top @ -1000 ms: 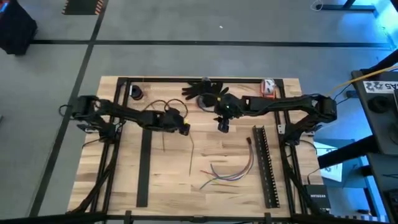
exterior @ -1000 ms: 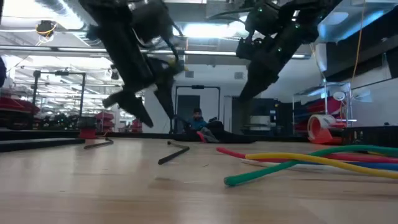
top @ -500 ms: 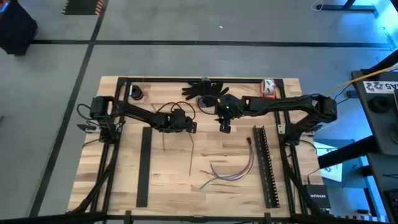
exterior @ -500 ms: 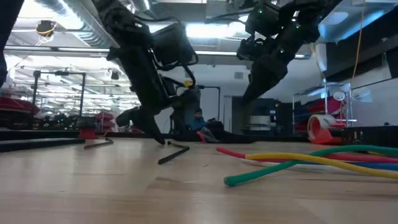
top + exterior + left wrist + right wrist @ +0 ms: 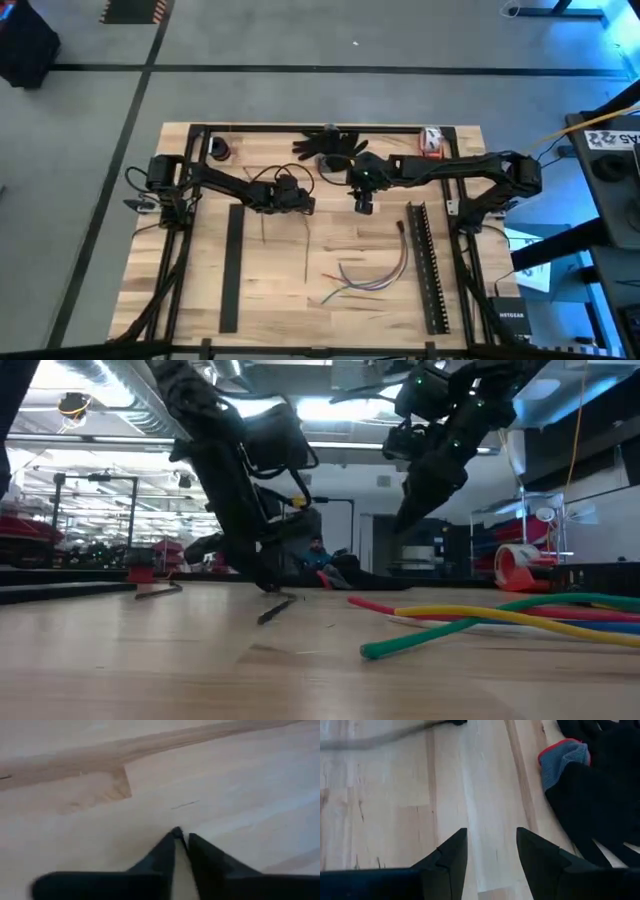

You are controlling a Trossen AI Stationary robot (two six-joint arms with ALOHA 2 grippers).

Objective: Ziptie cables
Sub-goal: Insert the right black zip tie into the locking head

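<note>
Near the table's far left, the left gripper (image 5: 181,836) is down at the wood, fingers nearly pressed together and closing on the end of a thin black zip tie. The right gripper (image 5: 491,851) hovers spread near the gloves (image 5: 600,780). Cables (image 5: 370,275) lie well apart, near right; closing here grips the zip tie.

Overhead camera looks straight down on the pale wooden plank surface (image 5: 270,290); low camera sights level across it; wrist cameras hover close above.
</note>
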